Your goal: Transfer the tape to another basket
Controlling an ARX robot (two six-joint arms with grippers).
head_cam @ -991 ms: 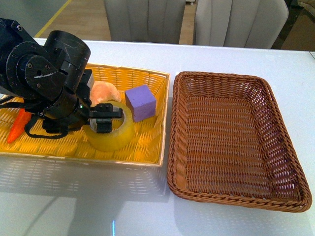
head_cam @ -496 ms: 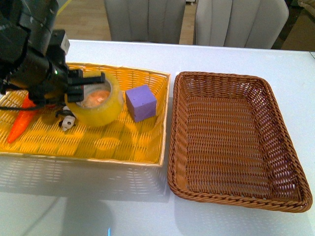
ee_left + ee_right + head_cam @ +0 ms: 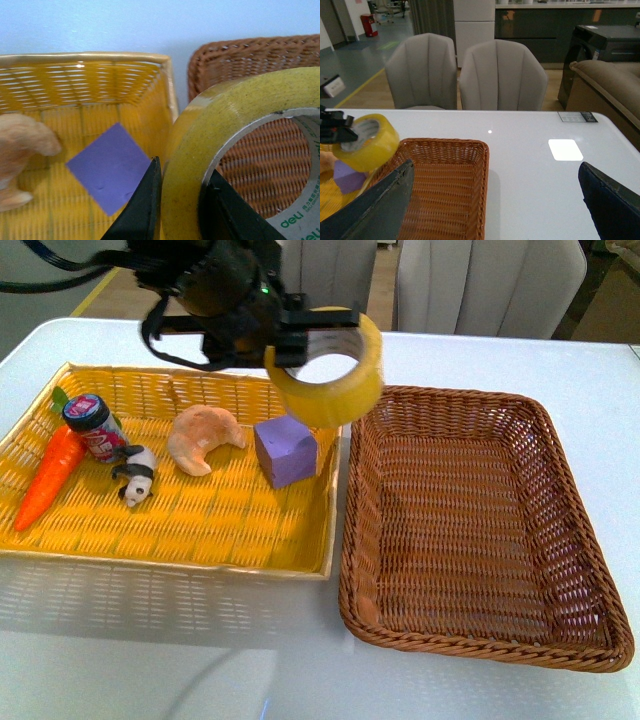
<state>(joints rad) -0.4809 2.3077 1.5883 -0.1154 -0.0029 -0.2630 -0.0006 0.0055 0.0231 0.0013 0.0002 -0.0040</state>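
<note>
Tape (image 3: 335, 390) wall pinched between left fingers (image 3: 145, 210), narrow gap; roll aloft. Beneath them purple block (image 3: 285, 448); brown basket (image 3: 450, 392) rim just beside, floor spreading beyond. Right fingers (image 3: 375, 210) spread wide.

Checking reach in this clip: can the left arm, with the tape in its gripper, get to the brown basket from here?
Probably yes. The left gripper holds the tape raised above the yellow basket's right edge, right beside the brown basket; nothing stands between them.
</note>
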